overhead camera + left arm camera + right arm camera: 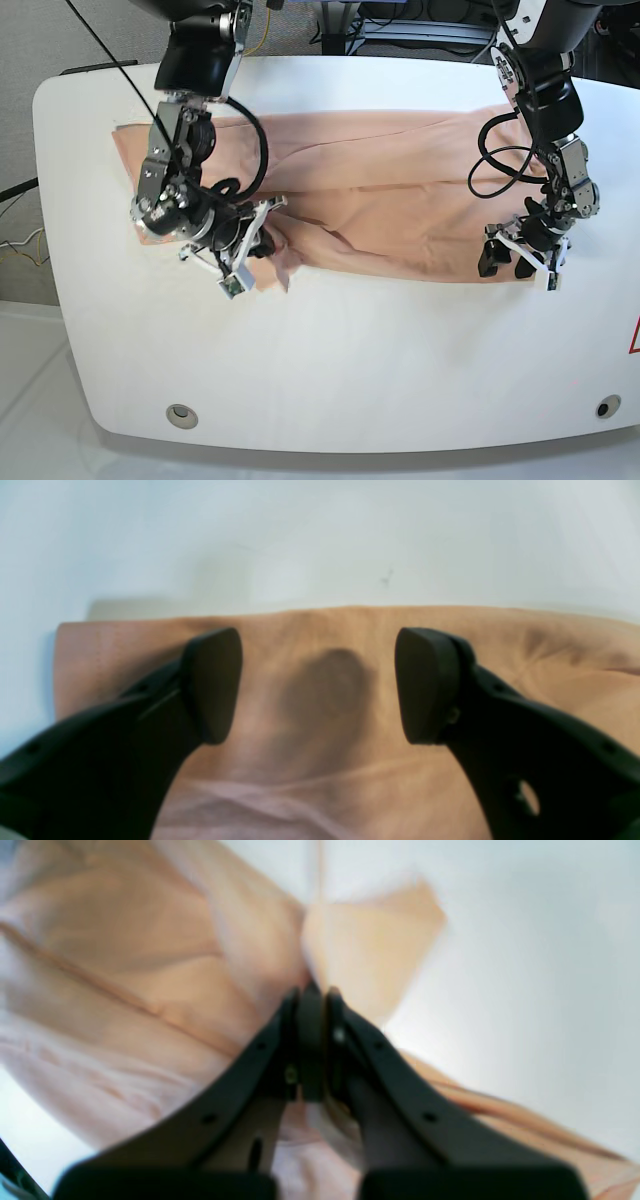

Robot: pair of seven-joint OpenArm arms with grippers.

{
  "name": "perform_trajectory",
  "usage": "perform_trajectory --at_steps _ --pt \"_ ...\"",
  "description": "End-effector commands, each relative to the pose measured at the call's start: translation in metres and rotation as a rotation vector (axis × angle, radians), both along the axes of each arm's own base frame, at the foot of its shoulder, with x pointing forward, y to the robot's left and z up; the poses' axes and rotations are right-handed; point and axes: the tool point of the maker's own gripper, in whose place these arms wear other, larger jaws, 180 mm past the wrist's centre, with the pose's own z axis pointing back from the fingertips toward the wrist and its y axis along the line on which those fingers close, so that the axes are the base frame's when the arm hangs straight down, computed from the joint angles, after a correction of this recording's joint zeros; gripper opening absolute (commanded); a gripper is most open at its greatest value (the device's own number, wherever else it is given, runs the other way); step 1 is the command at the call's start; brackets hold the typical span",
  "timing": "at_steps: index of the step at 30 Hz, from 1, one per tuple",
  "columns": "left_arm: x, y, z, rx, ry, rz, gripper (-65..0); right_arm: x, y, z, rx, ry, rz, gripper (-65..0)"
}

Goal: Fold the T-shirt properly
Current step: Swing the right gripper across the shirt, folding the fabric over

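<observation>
The peach T-shirt lies spread across the white table, wrinkled and partly folded over itself. My right gripper, on the left of the base view, is shut on a bunched fold at the T-shirt's near edge. In the right wrist view the right gripper's jaws are pressed together with T-shirt fabric fanning out from the tips. My left gripper hovers open over the near right corner. In the left wrist view the left gripper shows nothing between its fingers, only the flat T-shirt below.
Two round holes sit near the table's front edge. A red mark shows at the right rim. Black cables loop from the left arm over the cloth. Bare white table lies in front of the shirt.
</observation>
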Motion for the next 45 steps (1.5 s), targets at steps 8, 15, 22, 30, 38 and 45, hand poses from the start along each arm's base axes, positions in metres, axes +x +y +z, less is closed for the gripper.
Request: perform_trajectory --at_steps 8,15,22,30,38,45 --pt "0.009 0.006 0.011 0.017 -0.022 0.002 -19.4 -0.017 0.04 0.027 0.101 -0.077 0.091 -65.0" --pt "0.011 0.005 0.012 0.016 -0.024 0.001 -19.4 -0.036 0.083 0.047 0.172 -0.117 0.219 -65.0" --pt "0.012 0.007 0.015 0.016 -0.035 0.005 -19.3 -0.054 0.115 0.052 0.22 -0.114 0.331 -65.0" --pt "0.011 0.007 0.013 0.021 -0.034 0.002 -19.4 -0.068 0.128 0.054 0.236 -0.113 0.401 -65.0" --pt "0.011 0.009 0.013 0.024 -0.03 0.004 -19.8 -0.072 0.115 0.047 0.212 -0.098 0.392 -65.0" --pt "0.012 0.003 0.013 0.026 -0.028 -0.008 -19.7 -0.069 0.1 0.036 0.151 -0.081 0.374 -55.7"
